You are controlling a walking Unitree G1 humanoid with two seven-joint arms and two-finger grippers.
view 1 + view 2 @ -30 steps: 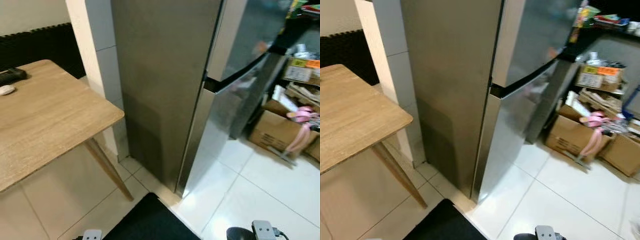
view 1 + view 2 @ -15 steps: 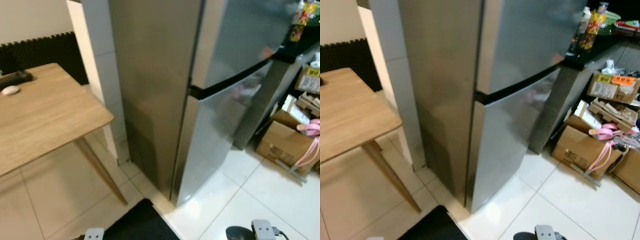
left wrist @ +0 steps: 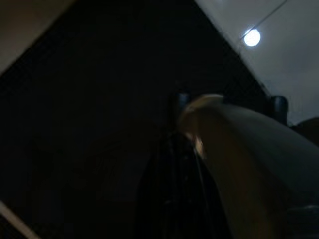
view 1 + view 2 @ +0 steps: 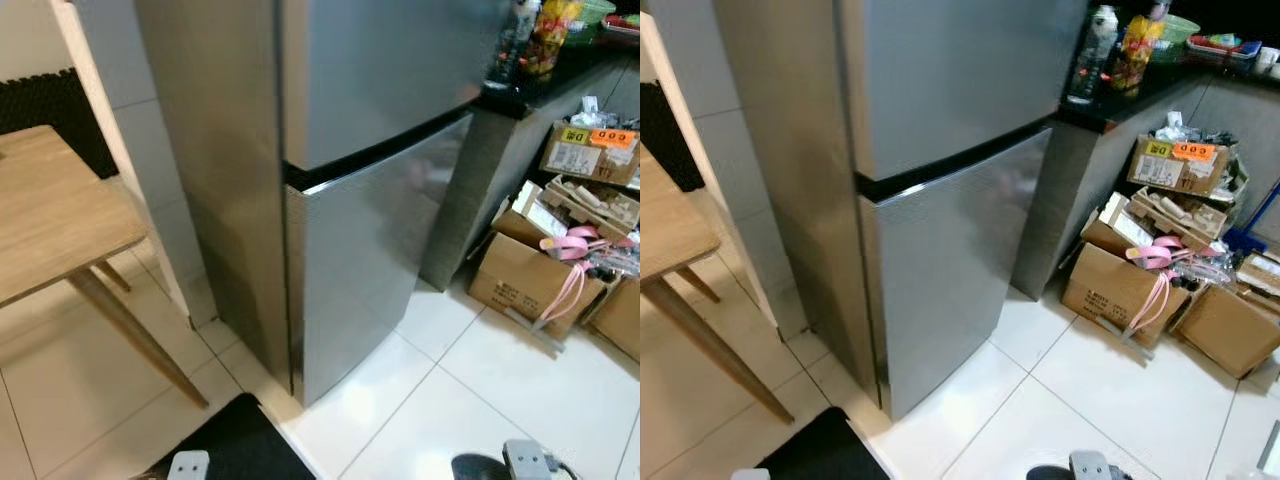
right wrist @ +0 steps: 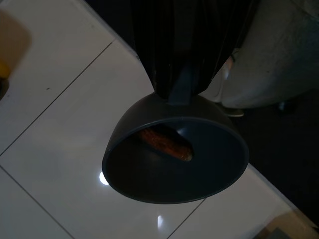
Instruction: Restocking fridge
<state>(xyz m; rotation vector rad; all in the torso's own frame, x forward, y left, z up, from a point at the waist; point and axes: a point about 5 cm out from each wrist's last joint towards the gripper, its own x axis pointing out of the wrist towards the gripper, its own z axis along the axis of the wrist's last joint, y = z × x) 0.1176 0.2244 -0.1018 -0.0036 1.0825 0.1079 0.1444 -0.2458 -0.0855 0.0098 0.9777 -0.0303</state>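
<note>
Jaws of the right gripper (image 5: 182, 82) pinch the short handle of a dark grey round bowl (image 5: 175, 158), which hangs low over the white tiled floor (image 5: 55, 114) with a reddish-brown sausage-like piece of food (image 5: 164, 143) lying loose inside it. On the left wrist view the picture is very dark; a pale rounded object (image 3: 234, 149) sits up against the left gripper (image 3: 227, 102), but whether those jaws are spread or pressed on it I cannot tell.

Farther out, the tall stainless-steel 2-door fridge (image 4: 370, 200) stands ahead with both doors closed, a black seam dividing upper from lower. A light wooden surface (image 4: 50, 225) on slanted legs stands at the robot's left, and a black mat (image 4: 235, 445) lies just before the fridge's corner. To the right, a dark counter (image 4: 1120, 95) carries bottles, with brown cardboard boxes (image 4: 1120, 290) on the floor below it.

Judging by the look, the bowl is stiff, light and probably smooth, so a handle pinch can let it swing or tip; the food would roll out if it tilts. Keeping it level, or supporting it from beneath, seems wiser. A door must be pulled open first, likely along its free edge.
</note>
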